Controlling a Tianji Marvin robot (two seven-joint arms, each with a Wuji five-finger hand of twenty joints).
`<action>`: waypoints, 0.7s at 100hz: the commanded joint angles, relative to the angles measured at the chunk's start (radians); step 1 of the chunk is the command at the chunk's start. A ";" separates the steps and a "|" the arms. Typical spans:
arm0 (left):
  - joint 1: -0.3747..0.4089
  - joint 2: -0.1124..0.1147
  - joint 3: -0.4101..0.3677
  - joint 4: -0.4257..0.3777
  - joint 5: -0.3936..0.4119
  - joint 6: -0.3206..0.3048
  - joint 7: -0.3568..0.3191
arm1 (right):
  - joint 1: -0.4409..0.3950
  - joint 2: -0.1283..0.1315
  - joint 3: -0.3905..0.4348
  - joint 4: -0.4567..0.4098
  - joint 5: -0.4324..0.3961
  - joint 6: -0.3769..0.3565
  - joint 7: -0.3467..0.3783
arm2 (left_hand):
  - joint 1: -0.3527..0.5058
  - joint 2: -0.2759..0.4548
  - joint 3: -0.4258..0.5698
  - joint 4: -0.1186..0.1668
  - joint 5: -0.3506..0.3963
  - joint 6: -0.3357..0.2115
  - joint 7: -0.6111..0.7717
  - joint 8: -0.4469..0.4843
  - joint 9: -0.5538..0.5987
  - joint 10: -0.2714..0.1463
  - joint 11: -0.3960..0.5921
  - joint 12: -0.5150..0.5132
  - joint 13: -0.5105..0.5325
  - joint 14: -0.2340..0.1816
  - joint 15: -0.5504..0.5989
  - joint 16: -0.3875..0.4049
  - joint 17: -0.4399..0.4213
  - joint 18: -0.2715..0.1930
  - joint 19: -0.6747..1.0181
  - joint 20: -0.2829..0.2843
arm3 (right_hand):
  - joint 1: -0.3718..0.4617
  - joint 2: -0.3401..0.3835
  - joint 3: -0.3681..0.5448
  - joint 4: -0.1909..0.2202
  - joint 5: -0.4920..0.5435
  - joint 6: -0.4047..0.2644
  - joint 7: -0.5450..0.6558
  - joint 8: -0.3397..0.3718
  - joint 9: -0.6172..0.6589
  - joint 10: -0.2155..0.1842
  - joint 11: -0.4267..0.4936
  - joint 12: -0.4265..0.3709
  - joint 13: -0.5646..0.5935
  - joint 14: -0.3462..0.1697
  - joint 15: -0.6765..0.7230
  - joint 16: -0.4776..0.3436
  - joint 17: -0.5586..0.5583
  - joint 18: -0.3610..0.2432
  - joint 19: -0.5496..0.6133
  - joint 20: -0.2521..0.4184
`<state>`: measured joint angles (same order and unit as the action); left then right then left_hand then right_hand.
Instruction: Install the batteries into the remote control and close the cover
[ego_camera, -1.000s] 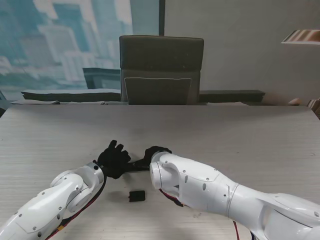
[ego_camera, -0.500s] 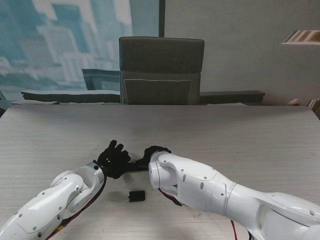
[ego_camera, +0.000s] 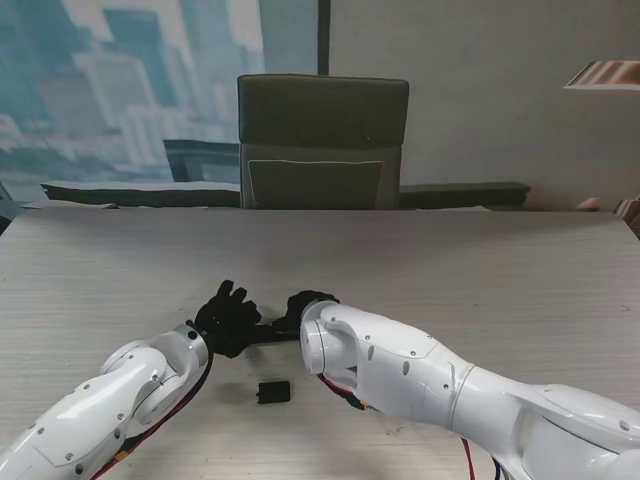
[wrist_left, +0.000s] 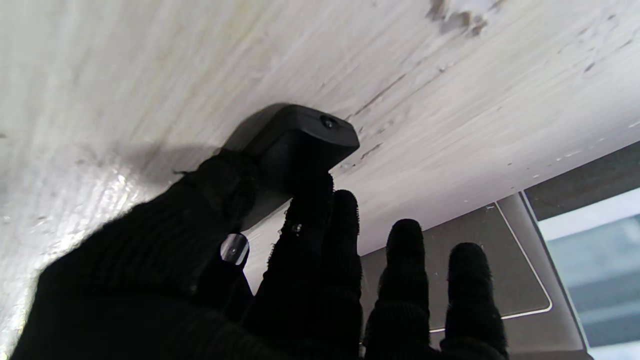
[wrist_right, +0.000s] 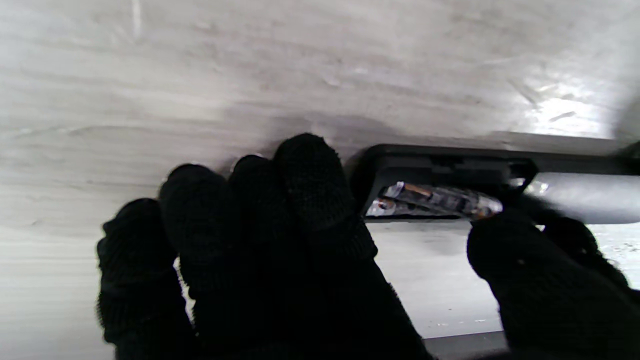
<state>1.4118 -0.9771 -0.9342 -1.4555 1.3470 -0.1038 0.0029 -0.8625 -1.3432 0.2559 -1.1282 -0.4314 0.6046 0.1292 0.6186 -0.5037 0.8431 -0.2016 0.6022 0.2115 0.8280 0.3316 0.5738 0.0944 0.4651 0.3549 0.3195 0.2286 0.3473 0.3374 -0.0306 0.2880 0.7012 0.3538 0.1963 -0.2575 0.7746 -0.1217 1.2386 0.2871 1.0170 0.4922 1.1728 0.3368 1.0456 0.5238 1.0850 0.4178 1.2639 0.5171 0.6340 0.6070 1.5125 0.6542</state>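
Looking down from the stand, the remote (ego_camera: 272, 330) is only a dark strip on the table (ego_camera: 480, 270) between the two gloved hands, with the loose cover (ego_camera: 274, 391) nearer to me. The right wrist view shows the open compartment with batteries (wrist_right: 432, 201) inside, right thumb pressing on a battery there. The left hand (wrist_left: 240, 260) grips the other end; the remote's middle is visible.

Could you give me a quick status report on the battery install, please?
Left hand shut on remote control. Right hand at its open compartment, one battery still tilted. Cover lies off, nearer to me.
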 joint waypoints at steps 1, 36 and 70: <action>0.025 0.003 0.018 0.049 0.008 0.001 -0.039 | -0.022 0.001 -0.014 0.012 0.008 -0.027 0.033 | 0.180 -0.010 -0.058 0.079 0.054 -0.335 0.135 0.043 -0.015 0.004 -0.013 -0.007 -0.028 0.007 -0.016 -0.002 -0.025 0.014 -0.013 -0.008 | 0.235 -0.024 0.238 0.093 -0.037 -0.105 -0.082 0.005 0.030 0.025 0.003 -0.018 0.022 0.000 -0.010 -0.012 -0.023 -0.009 -0.007 -0.018; 0.023 0.003 0.021 0.050 0.005 0.004 -0.042 | -0.025 0.019 -0.017 0.033 -0.011 -0.072 0.039 | 0.183 -0.009 -0.061 0.080 0.055 -0.323 0.134 0.042 -0.015 0.003 -0.012 -0.006 -0.028 0.006 -0.016 -0.001 -0.025 0.014 -0.013 -0.008 | 0.302 -0.086 0.234 0.055 -0.070 -0.110 -0.089 -0.003 -0.005 -0.001 -0.001 -0.022 0.003 -0.034 -0.033 -0.015 -0.027 -0.039 -0.022 -0.039; 0.024 0.002 0.021 0.048 0.006 0.006 -0.047 | -0.017 0.026 -0.040 0.050 -0.016 -0.035 0.068 | 0.188 -0.011 -0.059 0.080 0.060 -0.309 0.138 0.045 -0.016 0.002 -0.011 -0.005 -0.028 0.008 -0.015 -0.001 -0.025 0.014 -0.013 -0.008 | 0.350 -0.093 0.196 -0.003 -0.148 -0.124 -0.028 -0.091 -0.050 -0.017 0.002 -0.019 -0.013 -0.062 -0.055 -0.016 -0.015 -0.051 -0.028 -0.071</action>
<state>1.4097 -0.9767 -0.9308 -1.4567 1.3466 -0.1012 -0.0017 -0.8451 -1.3308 0.2391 -1.1182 -0.4585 0.5514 0.1445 0.6186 -0.5032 0.8425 -0.2016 0.6022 0.2115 0.8280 0.3315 0.5738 0.0944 0.4651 0.3549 0.3193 0.2286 0.3473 0.3374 -0.0308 0.2880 0.7012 0.3538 0.2359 -0.2848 0.7720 -0.2409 1.1989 0.2466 1.0508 0.4450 1.1483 0.3131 1.0427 0.5090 1.0760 0.3883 1.2150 0.5034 0.6203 0.5692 1.4874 0.5956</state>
